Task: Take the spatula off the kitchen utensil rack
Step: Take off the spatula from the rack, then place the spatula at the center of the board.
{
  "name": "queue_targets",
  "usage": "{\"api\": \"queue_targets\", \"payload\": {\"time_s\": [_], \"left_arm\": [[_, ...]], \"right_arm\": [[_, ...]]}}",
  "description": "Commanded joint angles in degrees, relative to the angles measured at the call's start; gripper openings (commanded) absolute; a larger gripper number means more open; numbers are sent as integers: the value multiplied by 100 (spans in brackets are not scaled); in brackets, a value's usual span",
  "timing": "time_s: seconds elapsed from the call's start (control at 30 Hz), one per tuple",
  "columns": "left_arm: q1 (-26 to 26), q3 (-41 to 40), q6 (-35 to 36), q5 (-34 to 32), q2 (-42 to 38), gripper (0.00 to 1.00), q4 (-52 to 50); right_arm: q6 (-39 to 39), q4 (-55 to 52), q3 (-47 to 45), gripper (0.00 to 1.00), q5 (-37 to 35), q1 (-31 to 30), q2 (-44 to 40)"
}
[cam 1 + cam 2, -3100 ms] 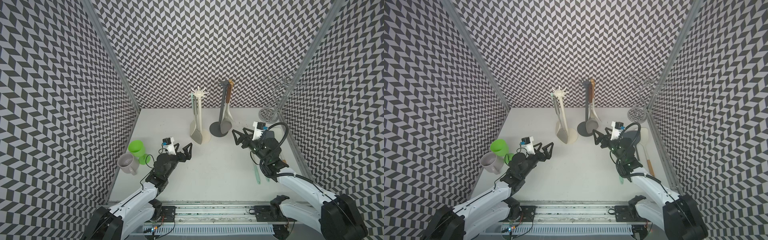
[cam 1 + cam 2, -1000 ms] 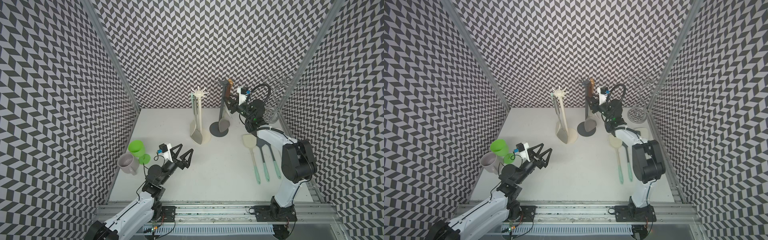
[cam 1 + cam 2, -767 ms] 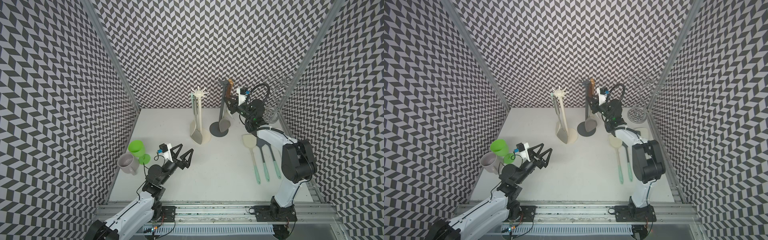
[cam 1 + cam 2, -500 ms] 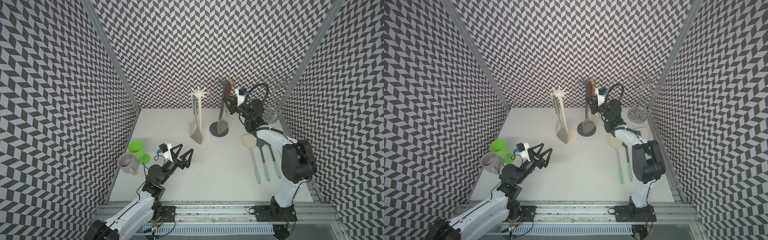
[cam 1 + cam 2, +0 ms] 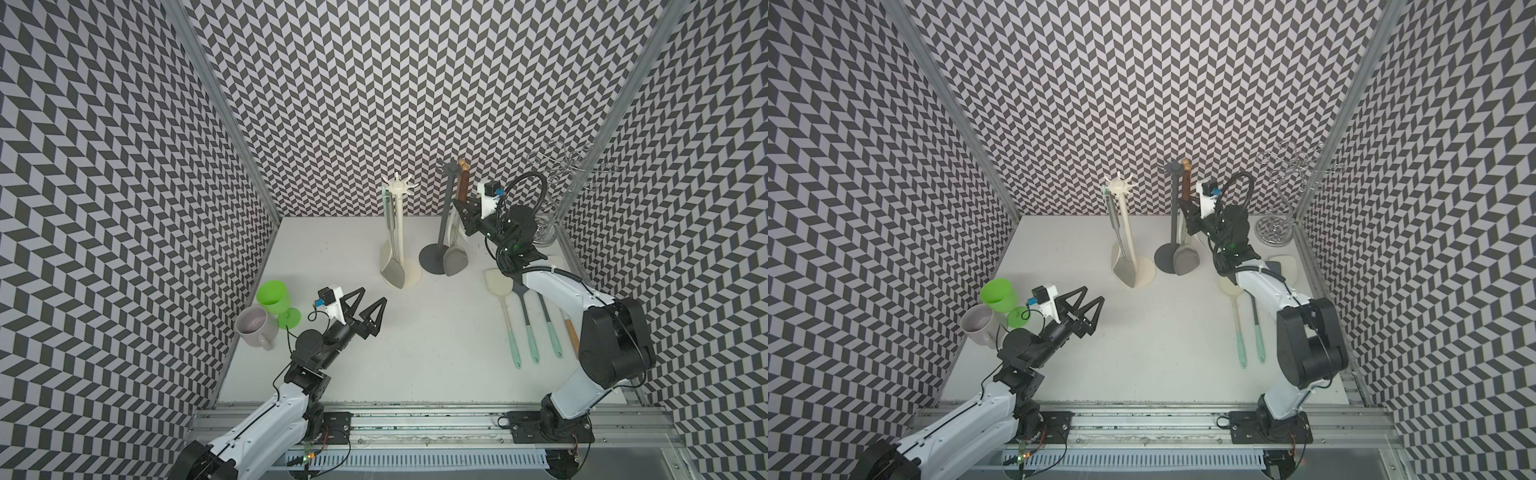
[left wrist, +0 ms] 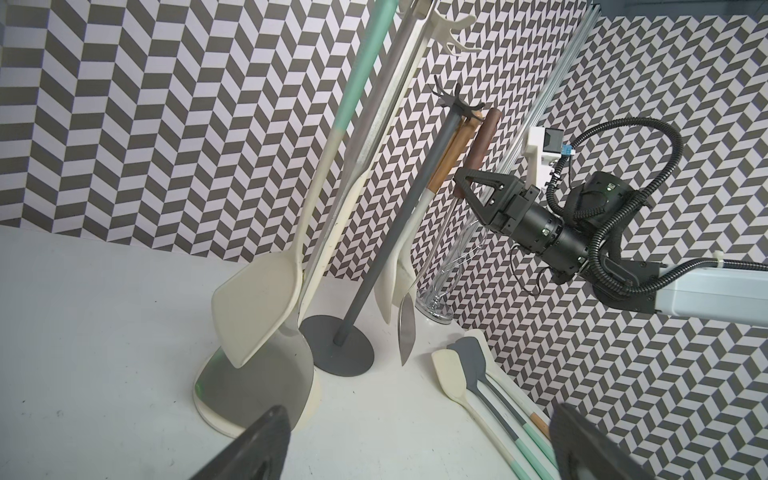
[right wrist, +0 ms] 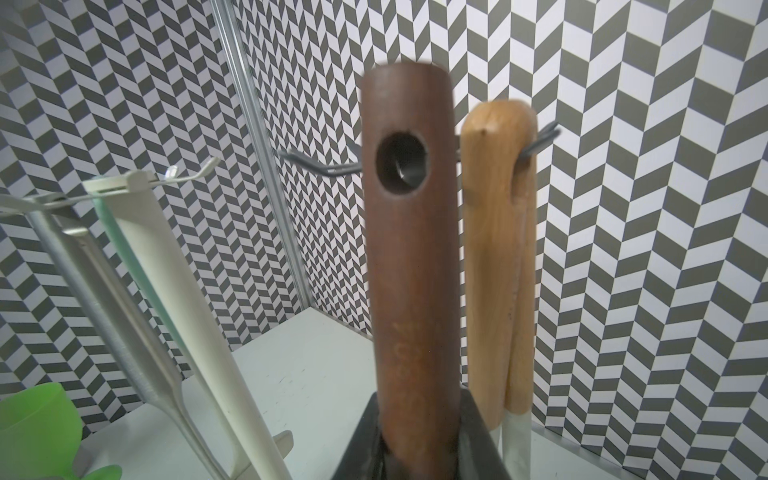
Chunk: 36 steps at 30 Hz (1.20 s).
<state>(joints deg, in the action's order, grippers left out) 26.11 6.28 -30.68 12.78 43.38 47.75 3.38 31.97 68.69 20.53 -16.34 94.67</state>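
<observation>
Both top views show the right gripper [image 5: 459, 206] clamped on the dark brown wooden handle of the spatula [image 5: 462, 185]. It is unhooked from the slim dark grey rack [image 5: 446, 216] near the tabletop's [image 5: 415, 353] far edge. The left gripper [image 5: 372, 294] gapes wide just left of the table's middle. The left wrist view shows that round handle pinched between black triangular fingers [image 6: 478, 185]. In the right wrist view, a grey hook [image 7: 405, 171] sits behind the handle's drilled hole.

A white table [image 5: 415, 332] is pictured bearing a cream utensil rack [image 5: 411, 272] beside a dark grey utensil rack [image 5: 430, 261]. A wire stand [image 5: 1274, 230] is set at the far right corner. A green goblet [image 5: 274, 296] and a grey mug [image 5: 253, 329] are placed at the left edge, and several loose spatulas [image 5: 528, 320] are laid flat at the right.
</observation>
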Motion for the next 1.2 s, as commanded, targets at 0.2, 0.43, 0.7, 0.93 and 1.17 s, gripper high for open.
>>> {"api": "queue_targets", "payload": {"time_s": [0.2, 0.43, 0.7, 0.93, 1.17], "left_arm": [[27, 3, 112, 24, -63, 99, 103], [77, 56, 153, 31, -80, 99, 30], [161, 151, 211, 5, -158, 99, -122], [224, 195, 170, -39, -506, 99, -335], [364, 129, -7, -78, -957, 99, -329]], "right_arm": [[-181, 132, -97, 0, -153, -51, -652], [-810, -1146, -179, 0, -551, -311, -1253], [-2091, -2135, -426, 0, -1858, -1492, -1758], [-3111, -2619, -503, 0, -2991, -2720, -1636], [-3412, -2448, -939, 0, -3407, -3677, -1582]]}}
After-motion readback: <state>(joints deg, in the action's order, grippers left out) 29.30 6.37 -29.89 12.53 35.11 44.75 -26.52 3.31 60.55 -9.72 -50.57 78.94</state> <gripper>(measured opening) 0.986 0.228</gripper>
